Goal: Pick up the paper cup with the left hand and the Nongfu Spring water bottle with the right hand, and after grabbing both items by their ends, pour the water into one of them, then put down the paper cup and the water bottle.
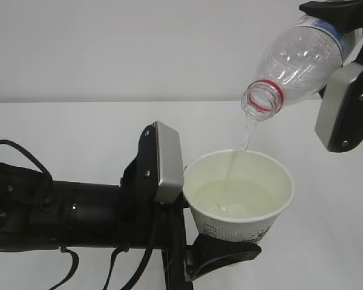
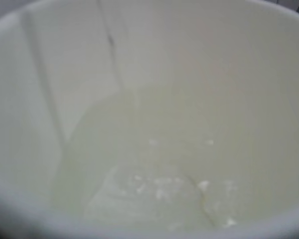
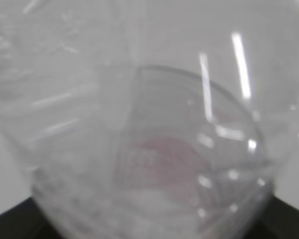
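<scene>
The white paper cup is held above the table by my left gripper, which is shut on its side near the base. One black finger shows beneath it. The clear Nongfu Spring water bottle hangs tilted at the upper right, its red-ringed mouth pointing down-left over the cup. My right gripper is shut on its labelled end. A thin stream of water falls from the mouth into the cup, where water pools. The cup's inside fills the left wrist view, and the bottle fills the right one.
A white table stretches behind the arms to a plain white wall. The left arm's black body and looped cables lie along the lower left. The right gripper's grey plate hangs to the right of the cup.
</scene>
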Robot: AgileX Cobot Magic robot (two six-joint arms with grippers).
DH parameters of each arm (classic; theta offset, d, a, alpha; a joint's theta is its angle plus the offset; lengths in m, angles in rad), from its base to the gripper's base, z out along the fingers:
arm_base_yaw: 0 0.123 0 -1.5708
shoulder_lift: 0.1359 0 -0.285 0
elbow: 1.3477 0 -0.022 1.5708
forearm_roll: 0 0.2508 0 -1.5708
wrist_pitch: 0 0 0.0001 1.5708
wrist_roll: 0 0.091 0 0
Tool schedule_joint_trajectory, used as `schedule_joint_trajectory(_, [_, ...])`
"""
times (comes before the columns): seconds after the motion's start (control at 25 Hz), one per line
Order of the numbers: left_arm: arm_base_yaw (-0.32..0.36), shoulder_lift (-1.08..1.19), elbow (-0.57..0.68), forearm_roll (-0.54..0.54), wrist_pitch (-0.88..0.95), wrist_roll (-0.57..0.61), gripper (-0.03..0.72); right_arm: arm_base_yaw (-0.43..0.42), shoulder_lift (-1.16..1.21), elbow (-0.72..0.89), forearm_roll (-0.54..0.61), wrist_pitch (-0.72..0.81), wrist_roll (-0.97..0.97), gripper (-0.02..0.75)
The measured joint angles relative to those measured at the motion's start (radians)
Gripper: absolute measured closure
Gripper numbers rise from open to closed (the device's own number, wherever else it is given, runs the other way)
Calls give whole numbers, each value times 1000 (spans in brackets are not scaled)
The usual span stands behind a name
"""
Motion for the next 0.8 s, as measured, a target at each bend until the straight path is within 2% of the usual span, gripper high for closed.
schedule_joint_trajectory(0.8, [0,0,0,-1,0,0,178,0,0,0,0,-2,-5,234])
